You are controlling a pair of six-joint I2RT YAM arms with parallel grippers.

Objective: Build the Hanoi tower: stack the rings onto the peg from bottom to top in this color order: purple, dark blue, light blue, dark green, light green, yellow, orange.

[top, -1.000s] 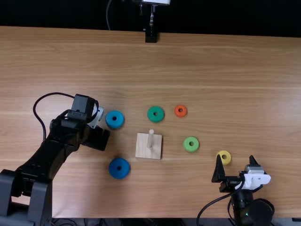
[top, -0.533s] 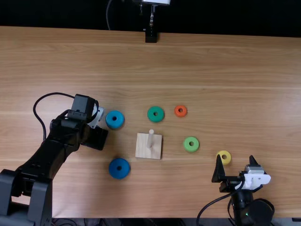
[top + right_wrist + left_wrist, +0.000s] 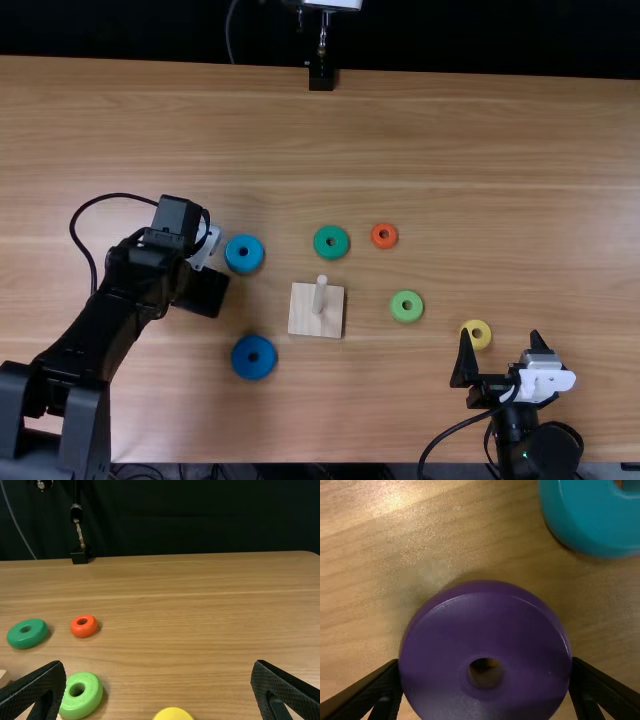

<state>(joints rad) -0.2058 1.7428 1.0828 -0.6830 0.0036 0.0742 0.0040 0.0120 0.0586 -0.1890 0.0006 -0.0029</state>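
Clasping the purple ring point(image 3: 485, 612) (probably light, stiff, slick) by its outer rim, the best hold: left claw point(image 3: 485, 665). Right claw point(image 3: 500, 333): wide, by the table's point(image 3: 400, 420) near edge.

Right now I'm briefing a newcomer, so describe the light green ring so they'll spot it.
Find the wooden base with its upright peg. In the top view, the light green ring lies right of it, nearer than the yellow ring. Its paler green sets it apart from the dark green ring.
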